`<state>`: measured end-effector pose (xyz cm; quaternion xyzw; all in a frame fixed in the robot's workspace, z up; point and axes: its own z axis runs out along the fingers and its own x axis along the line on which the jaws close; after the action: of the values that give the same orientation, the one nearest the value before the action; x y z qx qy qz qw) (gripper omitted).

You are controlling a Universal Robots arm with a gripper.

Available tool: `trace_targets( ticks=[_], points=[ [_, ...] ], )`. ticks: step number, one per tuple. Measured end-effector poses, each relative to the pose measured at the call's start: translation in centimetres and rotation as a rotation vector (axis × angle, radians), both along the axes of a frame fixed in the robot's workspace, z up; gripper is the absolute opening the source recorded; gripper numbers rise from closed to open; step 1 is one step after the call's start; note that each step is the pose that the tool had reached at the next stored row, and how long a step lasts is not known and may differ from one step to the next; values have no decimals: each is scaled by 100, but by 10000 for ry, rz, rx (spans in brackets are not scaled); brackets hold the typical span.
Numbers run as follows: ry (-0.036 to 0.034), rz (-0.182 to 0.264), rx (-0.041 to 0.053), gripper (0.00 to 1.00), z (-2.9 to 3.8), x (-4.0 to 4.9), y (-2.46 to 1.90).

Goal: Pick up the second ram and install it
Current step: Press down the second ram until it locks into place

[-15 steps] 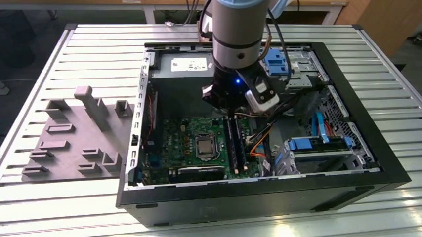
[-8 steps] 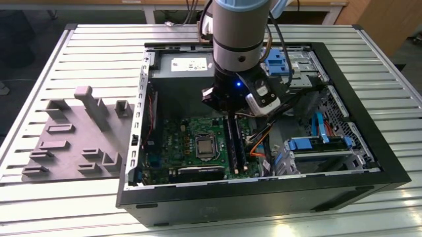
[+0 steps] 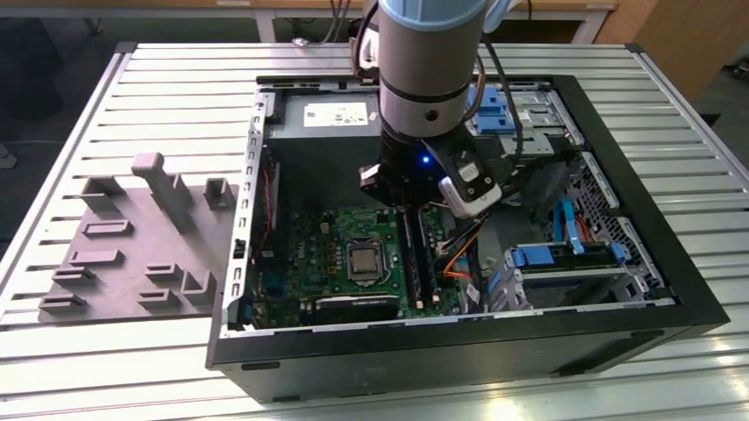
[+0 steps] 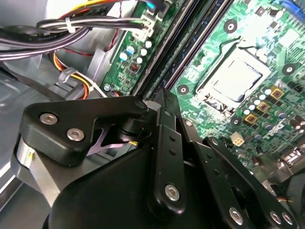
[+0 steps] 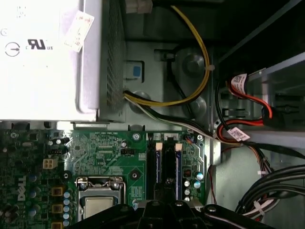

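My gripper (image 3: 404, 203) hangs inside the open computer case (image 3: 468, 346), low over the far end of the long black memory slots (image 3: 417, 254) on the green motherboard (image 3: 333, 241). In the second wrist view the gripper (image 4: 161, 95) has its black fingers drawn together, pointing at the slots (image 4: 178, 52). In the first wrist view the gripper (image 5: 167, 202) sits right at the slots (image 5: 167, 164). The second ram is hidden; I cannot tell whether it is between the fingers.
A grey fixture block (image 3: 140, 246) with posts lies on the slatted table at the exterior view's left. The processor socket (image 3: 365, 261) is beside the slots. The power supply (image 5: 43, 57), cable bundles (image 4: 71, 33) and blue drive bays (image 3: 562, 256) crowd the case.
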<state>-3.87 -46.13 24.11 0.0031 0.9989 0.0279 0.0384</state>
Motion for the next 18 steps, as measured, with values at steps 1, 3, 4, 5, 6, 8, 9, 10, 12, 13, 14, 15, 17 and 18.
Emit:
trace_targets(
  ticks=[1,3,4,5,6,8,9,10,12,13,14,15,17,18],
  points=[
    [-1,0,0,11,0,0,-10],
    [0,0,1,11,0,0,-32],
    [0,1,0,11,0,0,-43],
    [0,1,1,11,0,0,-54],
    [0,1,0,11,0,0,-65],
    [0,0,0,11,0,0,-88],
    [0,0,0,11,0,0,-100],
    [0,0,0,11,0,0,-112],
    [0,0,0,11,0,0,-137],
    [-1,0,0,11,0,0,-149],
    [0,0,-1,11,0,0,-161],
    [0,0,-1,11,0,0,-172],
    [0,0,-1,11,0,0,-193],
    [0,0,-1,11,0,0,-205]
  ],
)
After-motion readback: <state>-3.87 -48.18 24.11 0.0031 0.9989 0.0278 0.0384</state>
